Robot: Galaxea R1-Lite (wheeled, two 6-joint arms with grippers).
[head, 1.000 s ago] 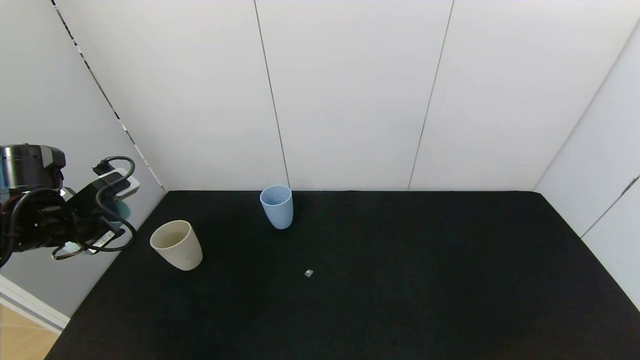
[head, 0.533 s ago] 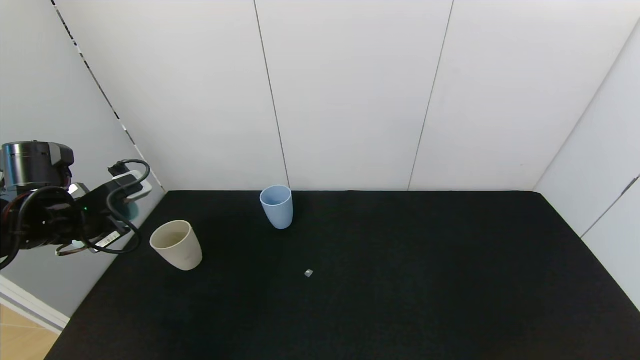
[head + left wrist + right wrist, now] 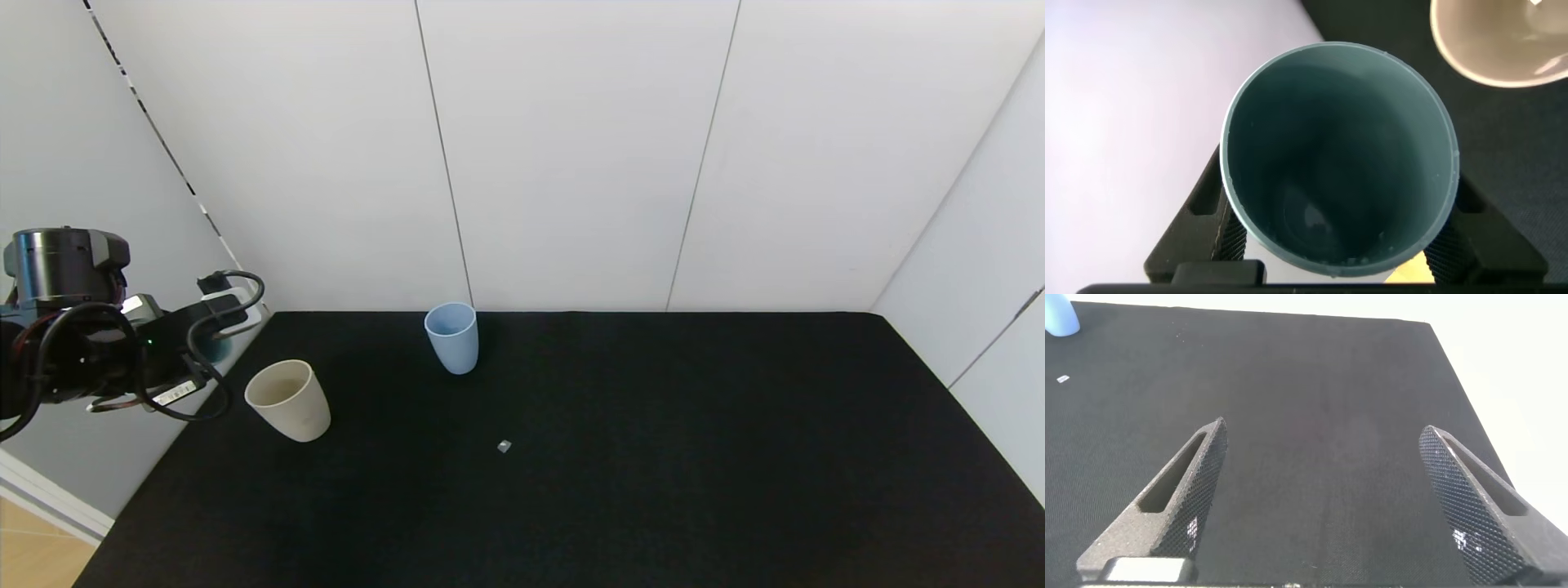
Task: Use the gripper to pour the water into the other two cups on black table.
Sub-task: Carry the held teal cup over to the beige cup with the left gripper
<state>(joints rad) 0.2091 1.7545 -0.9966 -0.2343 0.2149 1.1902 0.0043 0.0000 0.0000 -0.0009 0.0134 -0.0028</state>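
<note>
Holding item one, your left gripper (image 3: 1335,237) has its jaws clamped on either side of a teal-green cup (image 3: 1339,155), upright, at the counter's left edge beside the wall. Contents: the dark interior looks nearly empty, with only a faint wet sheen at the bottom; how much water is there cannot be told. Item two, cream cup (image 3: 289,400): upright on the black counter (image 3: 653,457), near the left gripper. Item three, light blue cup (image 3: 451,336): upright, farther back by the wall, well apart from the cream one. Item four, small pale speck (image 3: 504,445): loose on the counter, clear of both cups. Right gripper (image 3: 1323,498): jaws wide apart, holding nothing, well above bare counter. Hazards, as you should judge them: tipping before the teal rim is over a receiving cup would wet the cloth; swinging low could knock the cream cup over; emptying everything into one cup leaves the other unserved.
</note>
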